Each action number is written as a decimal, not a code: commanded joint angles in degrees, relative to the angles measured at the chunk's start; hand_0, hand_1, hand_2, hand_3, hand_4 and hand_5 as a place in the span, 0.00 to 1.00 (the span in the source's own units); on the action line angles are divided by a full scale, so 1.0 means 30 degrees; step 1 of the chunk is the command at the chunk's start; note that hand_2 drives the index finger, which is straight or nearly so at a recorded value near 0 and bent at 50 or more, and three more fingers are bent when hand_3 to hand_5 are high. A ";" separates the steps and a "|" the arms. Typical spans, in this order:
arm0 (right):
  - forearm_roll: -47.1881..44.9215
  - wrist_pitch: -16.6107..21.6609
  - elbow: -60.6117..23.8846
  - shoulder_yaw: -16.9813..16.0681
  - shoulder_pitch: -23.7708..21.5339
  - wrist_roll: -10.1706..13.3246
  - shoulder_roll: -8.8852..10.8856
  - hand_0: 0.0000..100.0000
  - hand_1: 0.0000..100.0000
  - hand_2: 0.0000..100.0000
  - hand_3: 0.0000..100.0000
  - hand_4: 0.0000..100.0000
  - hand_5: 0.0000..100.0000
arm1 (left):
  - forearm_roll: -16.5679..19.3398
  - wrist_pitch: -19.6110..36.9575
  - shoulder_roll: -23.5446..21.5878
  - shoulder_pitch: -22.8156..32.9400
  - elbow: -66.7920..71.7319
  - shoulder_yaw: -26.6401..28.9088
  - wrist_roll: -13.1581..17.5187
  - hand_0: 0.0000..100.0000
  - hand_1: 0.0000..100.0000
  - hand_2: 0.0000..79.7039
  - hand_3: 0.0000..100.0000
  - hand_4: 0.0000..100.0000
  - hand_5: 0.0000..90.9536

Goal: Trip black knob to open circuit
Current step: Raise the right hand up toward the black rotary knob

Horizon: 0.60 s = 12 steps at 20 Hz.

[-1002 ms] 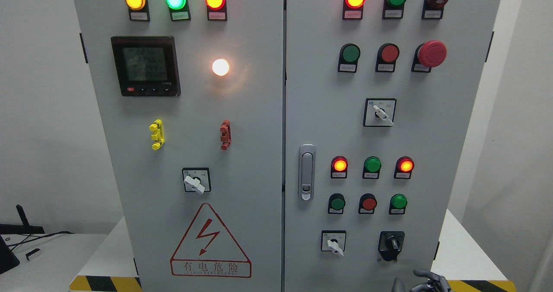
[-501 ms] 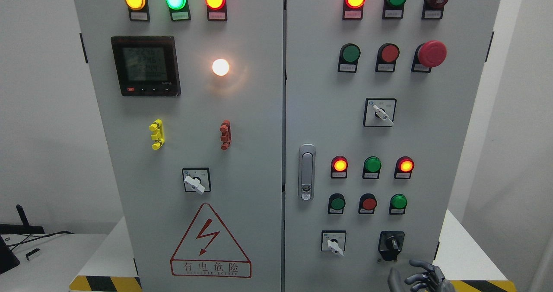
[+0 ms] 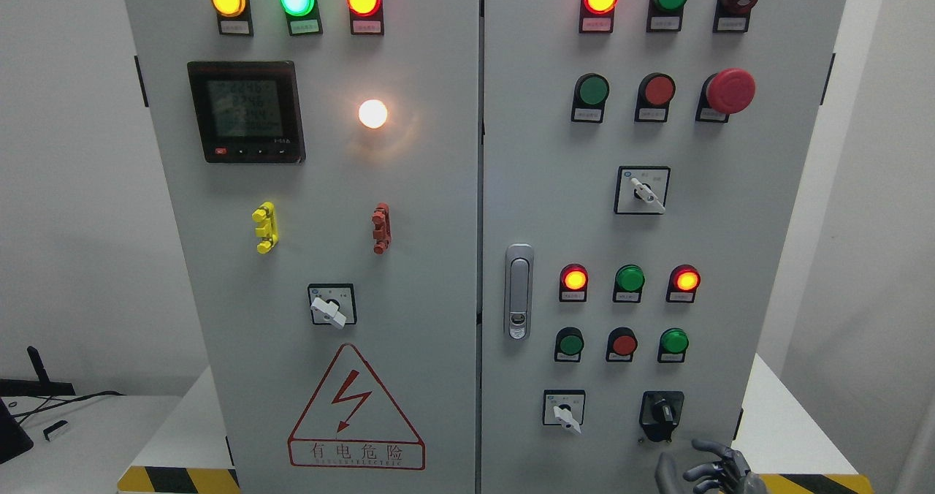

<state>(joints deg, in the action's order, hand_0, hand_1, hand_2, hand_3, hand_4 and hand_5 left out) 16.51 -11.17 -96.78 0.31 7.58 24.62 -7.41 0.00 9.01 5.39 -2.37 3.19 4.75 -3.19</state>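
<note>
Since a second ago my right hand point(image 3: 712, 470) has climbed from the bottom edge, where only the knuckles showed, to where its grey fingers point(image 3: 707, 446) are in full sight, and over the last half second it has barely shifted. Before me stands the grey cabinet point(image 3: 409, 187), two doors wide, and everything I need is on the right door point(image 3: 730, 245), low down in its near right corner. Up and slightly left of my hand, just beyond my fingertips and not yet touched, sits the black knob point(image 3: 662, 411), the only dark one; the white-handled selector point(image 3: 564, 410) lies to its left. My fingers are loosely curled and apart, holding nothing. My left hand is out of sight, so the right is the one to reach. The knob's small grip bar stands close to upright on a black square plate, leaning slightly left at the top.
</note>
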 commanded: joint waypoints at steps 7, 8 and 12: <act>-0.0026 -0.0288 0.0384 0.0395 0.0433 -0.0002 -0.0051 0.29 0.79 0.41 0.71 0.79 0.95 | 0.0585 -0.0014 0.0018 0.0000 -0.0010 0.0000 0.0009 0.12 0.39 0.00 0.00 0.00 0.00; -0.0026 -0.0405 0.0384 0.0395 0.0491 -0.0002 -0.0051 0.29 0.79 0.41 0.71 0.79 0.95 | 0.0585 -0.0014 -0.0011 0.0000 0.0019 0.0000 0.0009 0.12 0.39 0.00 0.00 0.00 0.00; -0.0055 -0.0465 0.0384 0.0453 0.0608 -0.0003 -0.0051 0.30 0.79 0.41 0.71 0.79 0.95 | 0.0585 -0.0014 0.0018 0.0000 0.0020 0.0000 0.0009 0.12 0.39 0.00 0.00 0.00 0.00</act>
<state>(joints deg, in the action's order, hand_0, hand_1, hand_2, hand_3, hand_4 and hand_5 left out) 16.41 -12.47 -96.02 0.10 8.91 24.62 -7.52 0.00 9.01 5.40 -2.37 3.20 4.75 -3.19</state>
